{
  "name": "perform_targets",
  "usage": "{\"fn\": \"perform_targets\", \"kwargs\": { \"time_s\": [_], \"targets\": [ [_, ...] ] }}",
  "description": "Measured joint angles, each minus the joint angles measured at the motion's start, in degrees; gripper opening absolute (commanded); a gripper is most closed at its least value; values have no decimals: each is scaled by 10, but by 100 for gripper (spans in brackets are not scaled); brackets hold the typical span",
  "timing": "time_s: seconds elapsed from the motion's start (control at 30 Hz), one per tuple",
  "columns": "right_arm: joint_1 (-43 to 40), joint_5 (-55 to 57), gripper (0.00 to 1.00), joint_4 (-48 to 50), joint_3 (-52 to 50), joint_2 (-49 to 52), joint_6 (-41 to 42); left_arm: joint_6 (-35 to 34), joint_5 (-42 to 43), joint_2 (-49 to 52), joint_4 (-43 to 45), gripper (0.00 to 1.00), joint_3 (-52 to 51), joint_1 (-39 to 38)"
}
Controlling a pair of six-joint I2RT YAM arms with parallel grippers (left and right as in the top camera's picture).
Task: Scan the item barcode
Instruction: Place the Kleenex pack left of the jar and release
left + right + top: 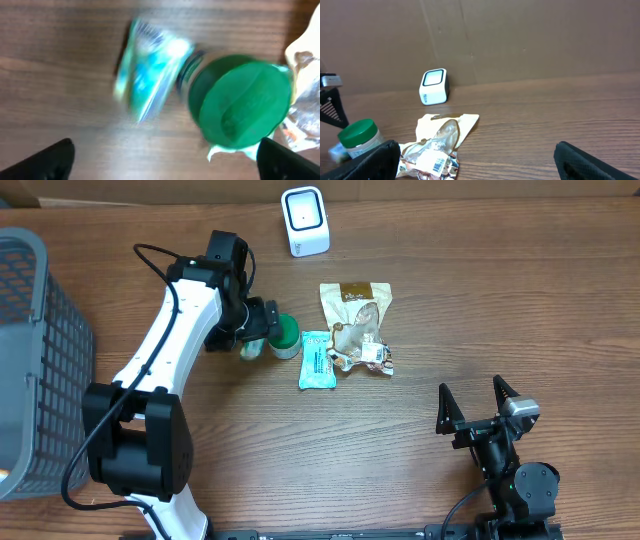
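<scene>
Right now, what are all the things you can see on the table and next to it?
scanner: one, white, far edge of the table
jar: one, green lid, by the left hand, between the packets
packets: two, teal, middle of the table, one on each side of the jar
snack bag: one, brown and silvery, right of the packets, barcode label facing up
basket: one, grey, far left
table: one, brown wood, under the items
left hand: one, black, open, at the jar
right hand: one, black, open and empty, near right side
</scene>
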Motion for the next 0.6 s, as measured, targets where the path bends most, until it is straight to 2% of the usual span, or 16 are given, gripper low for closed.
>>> {"fn": "perform_targets", "kwargs": {
  "time_s": [0.13,0.4,0.5,0.6],
  "targets": [
    [0,0,100,0,0,0,0,2,0,1,-70,100,52,7],
    [0,0,100,0,0,0,0,21,3,-23,-195,100,327,51],
    [0,0,100,0,0,0,0,37,5,-63,-272,98,450,112],
    [0,0,100,0,0,0,0,41,6,-92,-321,95,492,198]
  ]
}}
